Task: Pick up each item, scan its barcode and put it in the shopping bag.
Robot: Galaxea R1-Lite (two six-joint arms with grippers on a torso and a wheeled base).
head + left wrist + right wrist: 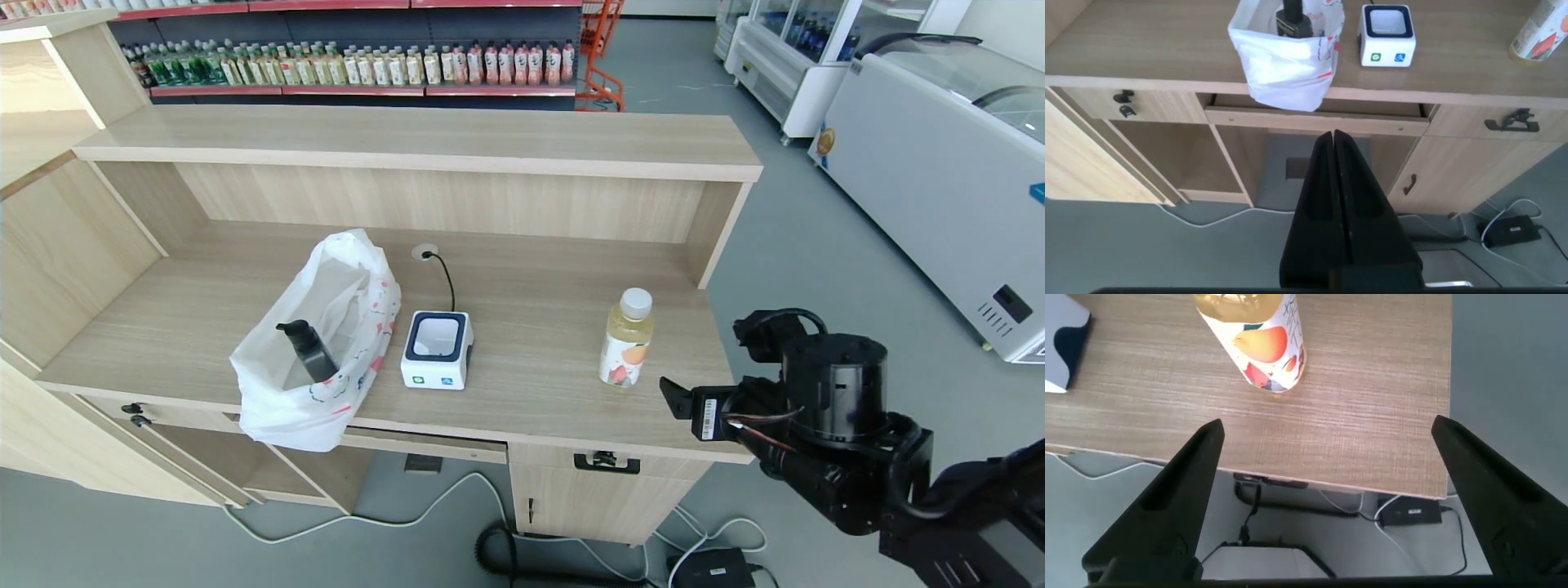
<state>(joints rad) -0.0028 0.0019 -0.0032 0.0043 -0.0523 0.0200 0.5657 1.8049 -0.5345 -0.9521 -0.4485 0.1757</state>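
Right pincer (pixel 1327 429) hangs open at the head view's lower right, off the tabletop's (pixel 531 269) front corner. The bottle (pixel 627 339) stands upright just beyond, unobstructed. Mid-frame sits a scanner (pixel 438 349); the bag (pixel 314 359) beside it holds a pump bottle (pixel 309 349). Left pincer (pixel 1336 143), closed, faces the drawer (pixel 1319 118) under the bag.

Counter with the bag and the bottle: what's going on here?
A robot is bagging shop goods at a wooden counter. A dark pump bottle already sits in the white shopping bag, beside the scanner. A juice bottle stands upright, untouched, farther right. The right end effector is open at the counter's front edge, just short of that bottle. The left end effector is shut, low before the counter.
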